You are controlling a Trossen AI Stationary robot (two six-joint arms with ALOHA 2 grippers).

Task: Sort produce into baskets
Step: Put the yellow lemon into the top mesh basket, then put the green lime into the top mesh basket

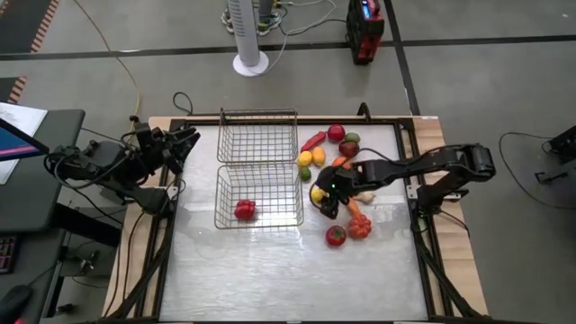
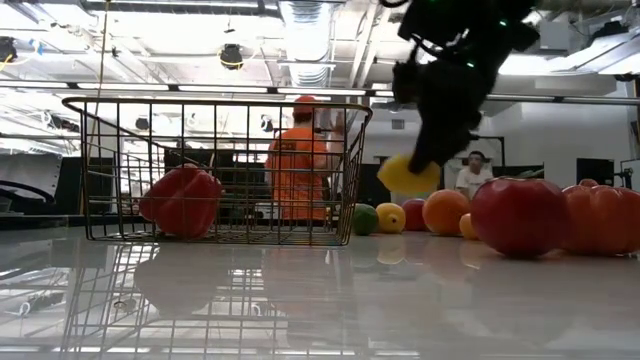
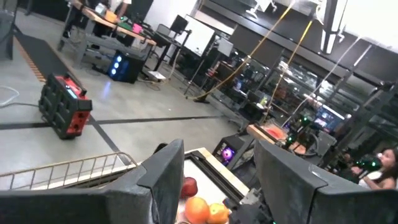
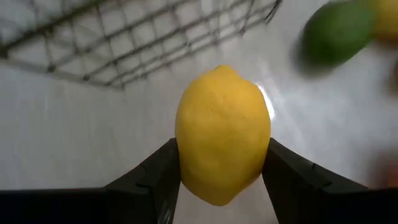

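My right gripper [image 1: 319, 195] is shut on a yellow lemon [image 4: 222, 134], just right of the near wire basket [image 1: 258, 196]; the lemon also shows in the low view [image 2: 408, 175]. That basket holds a red pepper [image 1: 245, 211]. The far basket [image 1: 258, 137] stands behind it. Other produce lies right of the baskets: a red chili [image 1: 313, 141], a green lime [image 1: 305, 158], a red tomato [image 1: 336, 236], an orange pepper [image 1: 360, 227]. My left gripper [image 1: 184, 142] is open at the table's left edge, above the table. My right gripper pinches the lemon's two long sides [image 4: 186, 155] between its two fingers [image 4: 155, 177], coming slanting down from the table's right side. The lemon is lifted clear of the table, its pointed end facing away from the wrist.
A person in an orange shirt [image 2: 300, 165] and another person [image 2: 475, 172] are in the room beyond the table. A white fan base [image 1: 250, 63] and a red-black box [image 1: 364, 31] stand on the floor past the far edge. Bare table lies near the front.
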